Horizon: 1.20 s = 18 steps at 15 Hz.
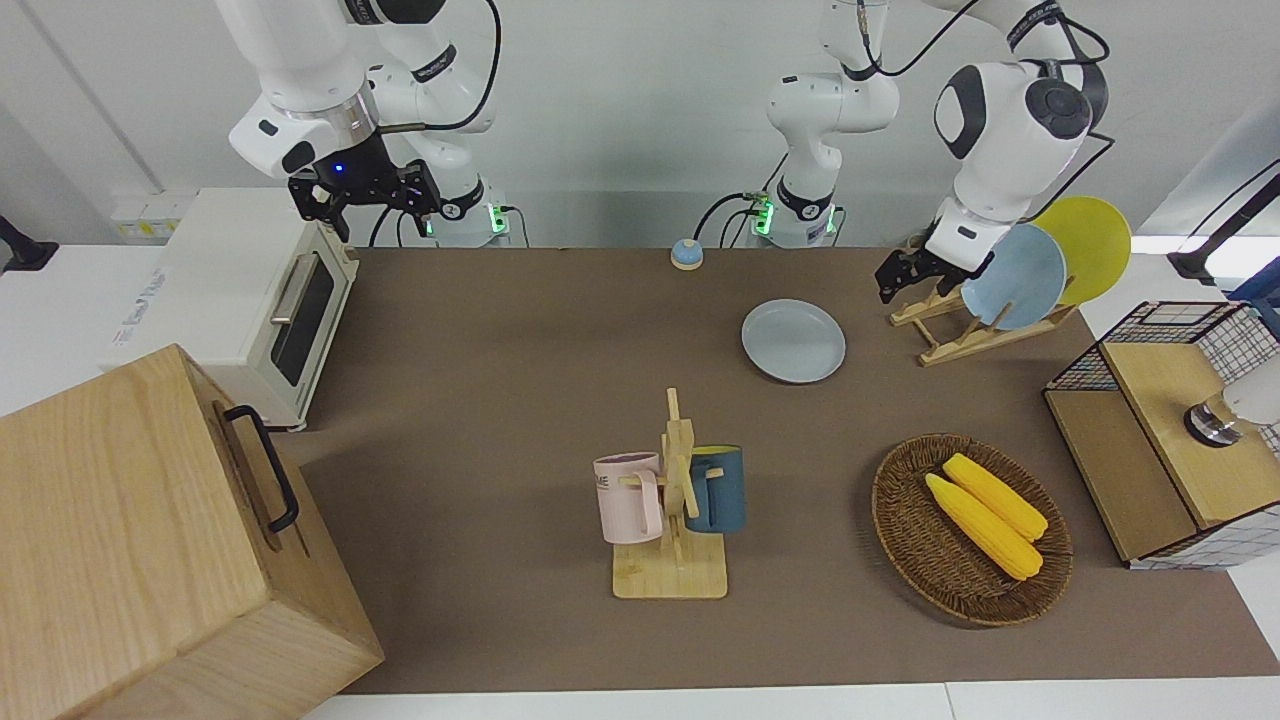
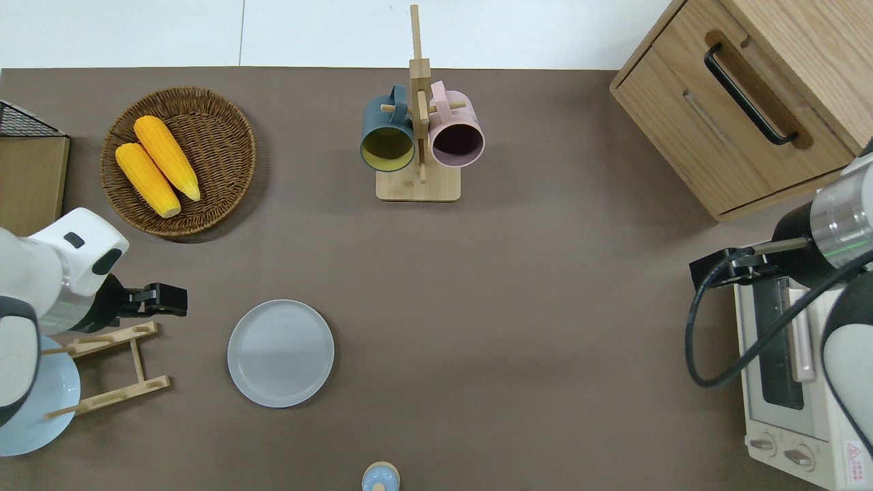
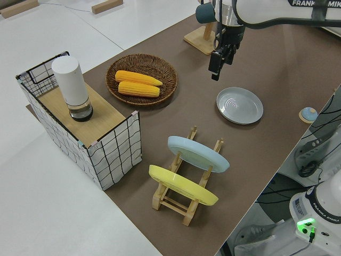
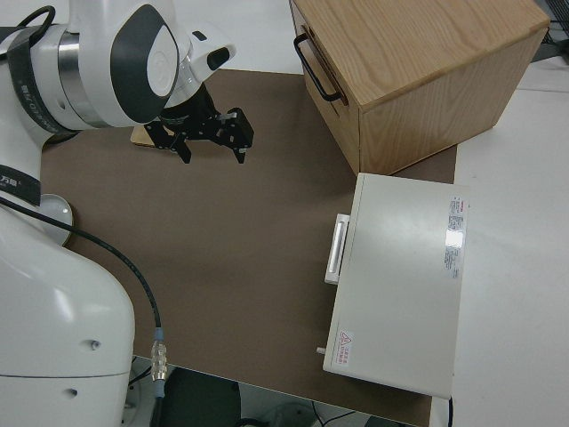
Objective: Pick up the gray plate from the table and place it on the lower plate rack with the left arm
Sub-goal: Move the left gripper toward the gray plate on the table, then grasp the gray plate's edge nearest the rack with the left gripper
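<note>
1. The right arm is parked; its gripper [image 4: 213,133] shows its two fingers spread apart with nothing between them.
2. Close to the robots, a small blue bell [image 2: 380,477] sits at the table's near edge.
3. The lower plate rack [image 2: 129,336] stands toward the left arm's end of the table. A light blue plate [image 3: 198,153] leans in its slots, and a yellow plate [image 3: 183,185] leans in the slot next to it, at the rack's outer end. The pegs at the rack's other end, the end toward the gray plate, hold nothing.
4. The gray plate [image 2: 281,353] lies flat on the brown table [image 2: 545,307], beside the rack on the side toward the table's middle, apart from it and untouched.
5. The left gripper [image 2: 164,299] hangs in the air over bare table just beside the rack's peg tips, between the rack and the wicker basket, short of the gray plate. It carries nothing; its jaws are open.
6. Farther from the robots, the wicker basket [image 2: 225,123] holds two ears of corn [image 2: 157,166].
7. A wooden mug stand [image 2: 418,184] carries a dark blue mug [image 2: 387,133] and a pink mug [image 2: 457,133].
</note>
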Tool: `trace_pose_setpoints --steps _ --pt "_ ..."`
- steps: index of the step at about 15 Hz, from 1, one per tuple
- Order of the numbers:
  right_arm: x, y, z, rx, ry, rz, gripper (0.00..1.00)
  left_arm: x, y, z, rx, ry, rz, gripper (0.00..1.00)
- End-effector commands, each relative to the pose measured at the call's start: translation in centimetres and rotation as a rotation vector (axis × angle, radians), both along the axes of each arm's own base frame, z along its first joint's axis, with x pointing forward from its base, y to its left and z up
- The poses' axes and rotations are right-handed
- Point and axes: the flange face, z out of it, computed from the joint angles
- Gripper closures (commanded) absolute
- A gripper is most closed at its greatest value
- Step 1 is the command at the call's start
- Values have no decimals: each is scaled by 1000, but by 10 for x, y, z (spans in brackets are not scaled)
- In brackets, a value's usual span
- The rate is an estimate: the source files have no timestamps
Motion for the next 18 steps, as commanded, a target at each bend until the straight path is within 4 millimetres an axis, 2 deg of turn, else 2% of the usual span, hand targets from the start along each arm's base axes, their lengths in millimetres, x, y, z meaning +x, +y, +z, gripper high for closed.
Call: trace_pose_setpoints --steps 1,4,8,13,16,18 --pt "-2 -2 5 -9 1 -16 17 -25 -23 -57 -10 -29 -21 2" --pt "-2 -2 5 -9 1 -16 17 -35 -26 -84 -6 -10 -29 2" --pt "-2 -2 5 -9 1 -16 17 -51 -25 -131 -12 -8 -17 5" --pt "-2 -2 5 -9 1 -16 17 -56 -24 -166 -43 59 23 17" --pt "-2 -2 5 -9 1 -16 17 -55 -24 -181 -59 78 47 78" --pt "-2 -2 5 -9 1 -16 17 -54 -24 -190 -59 88 52 275"
